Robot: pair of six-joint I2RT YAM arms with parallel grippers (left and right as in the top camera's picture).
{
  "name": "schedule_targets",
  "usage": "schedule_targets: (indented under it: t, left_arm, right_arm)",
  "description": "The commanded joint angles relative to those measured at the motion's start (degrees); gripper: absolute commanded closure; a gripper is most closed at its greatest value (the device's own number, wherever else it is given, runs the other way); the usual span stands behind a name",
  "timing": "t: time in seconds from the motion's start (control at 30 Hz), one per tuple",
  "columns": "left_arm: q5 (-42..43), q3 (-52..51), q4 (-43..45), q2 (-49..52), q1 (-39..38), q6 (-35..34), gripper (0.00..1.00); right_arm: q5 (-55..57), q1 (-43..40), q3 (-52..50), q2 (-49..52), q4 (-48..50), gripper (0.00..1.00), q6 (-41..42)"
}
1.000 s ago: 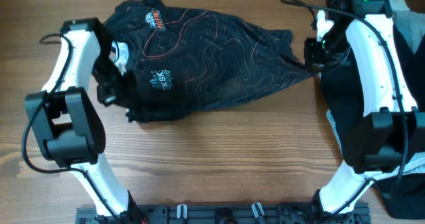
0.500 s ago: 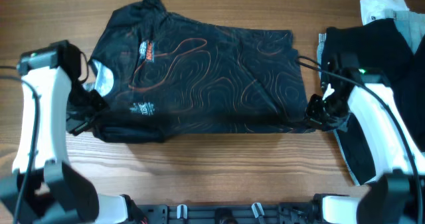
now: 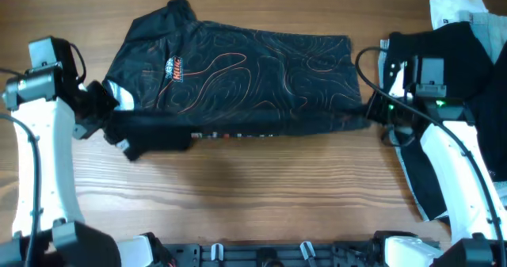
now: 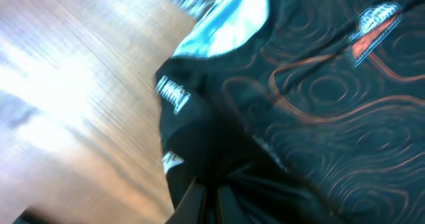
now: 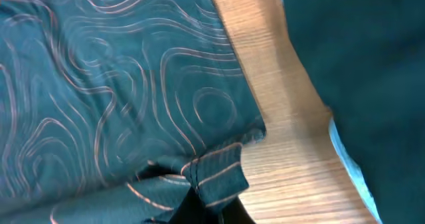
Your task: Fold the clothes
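Wooden bench (image 3: pixel 238 188); the black T-shirt (image 3: pixel 253 85) lay stretched across it between both arms, mid-fold.
Left fingers (image 3: pixel 111 126) looked clamped on the collar-end fabric and right fingers (image 3: pixel 372 118) on the hem corner, likely to keep the fold edge taut. The right wrist view showed the pinched hem up close; only the overhead showed the whole span.
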Motion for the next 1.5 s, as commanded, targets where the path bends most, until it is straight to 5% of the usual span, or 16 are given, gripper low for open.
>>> schedule_targets:
  t: [0.0, 0.13, 0.23, 0.3, 0.33, 0.37, 0.47, 0.63, 0.7, 0.9, 0.97, 1.17, 1.4, 1.47]
  left_arm:
    - [0.9, -0.2, 5.6, 6.7, 0.3, -0.5, 0.96]
    - [5.7, -0.2, 13.5, 14.4, -0.4, -0.5, 0.96]
    - [6.6, -0.2, 20.3, 20.7, -1.4, -0.5, 0.67]
    - [6.5, -0.2, 18.6, 21.3, -1.4, -0.5, 0.57]
    - [6.5, -0.2, 16.7, 21.1, -1.4, 1.0, 0.34]
    - [6.5, -0.2, 15.1, 21.1, -1.4, 1.9, 0.24]
    - [6.5, -0.2, 7.6, 21.1, -1.5, 2.3, 0.17]
    - [7.3, -2.6, 5.0, 21.1, -3.0, 2.3, 0.18]
    - [9.9, -5.6, 7.1, 21.1, -5.4, 2.3, 0.19]
    - [9.0, -9.3, 10.6, 21.1, -14.3, 2.6, 0.19]
    - [7.4, -9.2, 11.2, 21.1, -16.9, 2.5, 0.19]
    - [1.7, -9.3, 12.1, 21.2, -23.3, 2.5, 0.20]
    - [-2.4, -15.4, 18.7, 21.2, -27.4, 2.5, 0.42]
    - [-4.3, -15.4, 18.8, 21.2, -27.4, 2.5, 0.79]
  right_arm:
    - [-0.9, -0.5, 0.2, 4.5, 5.6, 0.94, -1.6]
    - [-2.2, -0.4, 0.2, 11.7, 13.5, 0.78, -1.7]
    - [-4.8, -0.5, 0.2, 18.3, 21.5, 0.35, -1.7]
    - [-3.4, -0.5, 0.2, 19.7, 20.6, 0.31, -1.9]
    - [-0.6, -0.5, 0.2, 19.8, 18.7, 0.30, -1.9]
    - [1.7, -0.5, 0.2, 19.8, 17.0, 0.30, -1.9]
    - [4.3, -0.5, 0.1, 19.9, 11.6, 0.29, -2.2]
    - [4.3, -0.5, -3.8, 20.0, 12.7, 0.38, -2.9]
    - [4.2, -0.5, -6.4, 20.0, 15.1, 0.57, -3.2]
    - [3.9, -0.5, -7.8, 20.2, 14.3, 0.76, -3.2]
    - [3.9, -0.5, -7.8, 20.2, 13.8, 0.92, -3.2]
    - [3.9, -0.5, -7.8, 20.2, 12.2, 0.96, -3.2]
    - [4.0, -0.5, -7.8, 20.2, 11.8, 0.96, -3.3]
    - [4.1, -0.5, -7.8, 20.2, 11.8, 0.96, -3.2]
